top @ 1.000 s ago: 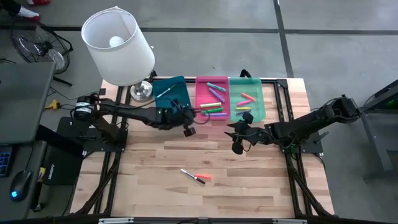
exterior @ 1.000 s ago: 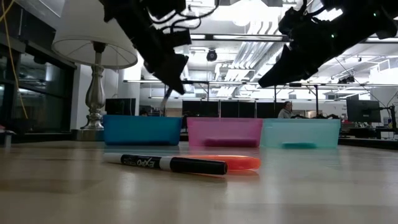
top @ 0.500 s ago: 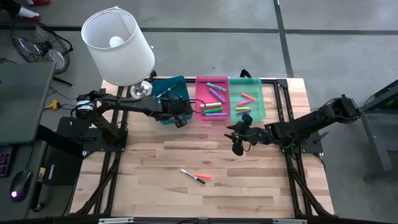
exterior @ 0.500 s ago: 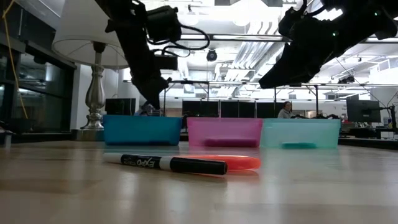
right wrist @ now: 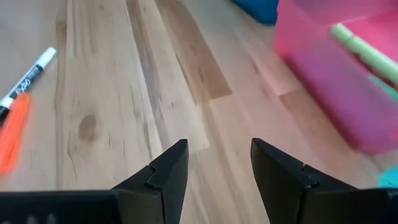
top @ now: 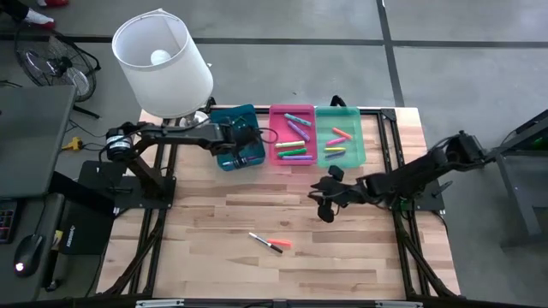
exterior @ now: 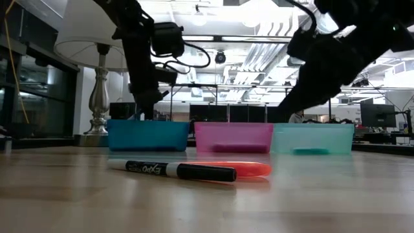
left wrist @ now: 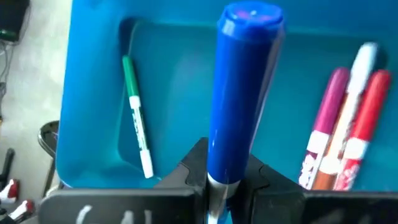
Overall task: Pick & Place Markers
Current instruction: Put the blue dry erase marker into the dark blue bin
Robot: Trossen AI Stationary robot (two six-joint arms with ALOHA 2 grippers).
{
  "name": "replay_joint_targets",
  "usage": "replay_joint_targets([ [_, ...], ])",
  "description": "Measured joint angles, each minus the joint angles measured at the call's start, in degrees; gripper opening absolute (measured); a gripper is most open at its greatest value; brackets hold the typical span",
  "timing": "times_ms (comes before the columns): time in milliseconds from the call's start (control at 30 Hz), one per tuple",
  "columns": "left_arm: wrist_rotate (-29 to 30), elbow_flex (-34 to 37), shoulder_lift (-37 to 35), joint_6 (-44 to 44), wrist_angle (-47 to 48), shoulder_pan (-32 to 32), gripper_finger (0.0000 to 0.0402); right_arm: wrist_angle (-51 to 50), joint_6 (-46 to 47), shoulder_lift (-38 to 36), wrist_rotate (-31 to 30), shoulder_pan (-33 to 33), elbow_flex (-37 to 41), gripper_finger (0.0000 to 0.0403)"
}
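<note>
Our left tool [left wrist: 214, 177] pinches a blue marker [left wrist: 242, 93] over the blue tray [top: 233, 137], upper middle. Right tool [right wrist: 214, 165] gapes empty. Light, rigid, slick: take mid-barrel.

Floor [top: 445, 51]: grey concrete, dark seams
Table [top: 342, 257]: pale wood planks — dark frame
Lamp [top: 163, 64]: white shade, silver base, at table's back-left corner
Ceiling [exterior: 246, 26]: bright lights, exposed pipes
Far room: monitors [exterior: 378, 115] — a seated person [exterior: 298, 115]

Blue marker's [left wrist: 244, 93] lower end behind jaws.
</note>
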State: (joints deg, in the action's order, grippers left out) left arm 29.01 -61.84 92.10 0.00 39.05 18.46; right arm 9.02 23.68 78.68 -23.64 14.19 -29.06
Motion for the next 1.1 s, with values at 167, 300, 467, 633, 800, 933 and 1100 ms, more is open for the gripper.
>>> replay_joint_targets([
  [167,-0.38,-2.14,2.79,2.0,2.07,0.89,0.0023,3.8,0.53,4.22,-0.22,1.04,0.0,0.0161],
  [300,-1.18,-4.66,5.11,4.14,4.79,1.02,0.0023,5.4,0.95,5.52,-0.24,1.79,-0.02,0.0163],
  [467,-1.14,-8.05,9.25,4.53,9.73,1.04,0.0023,5.38,0.92,5.46,-0.31,2.1,-0.02,0.0159],
  [633,-1.77,-10.26,13.61,5.34,14.29,1.04,0.0023,5.42,0.78,5.42,-0.33,2.1,-0.01,0.0159],
  [800,-2.75,-11.75,16.43,5.8,16.16,1.04,0.0023,5.42,0.79,5.39,-0.24,2.1,0.0,0.0157],
  [933,-2.7,-12.49,17.24,5.86,15.65,1.04,0.0023,5.4,0.79,5.37,-0.05,2.13,0.0,0.0158],
  [1100,-2.53,-12.42,17.24,5.84,15.63,1.04,0.006,5.39,0.75,5.37,-0.2,2.17,-0.01,0.0157],
])
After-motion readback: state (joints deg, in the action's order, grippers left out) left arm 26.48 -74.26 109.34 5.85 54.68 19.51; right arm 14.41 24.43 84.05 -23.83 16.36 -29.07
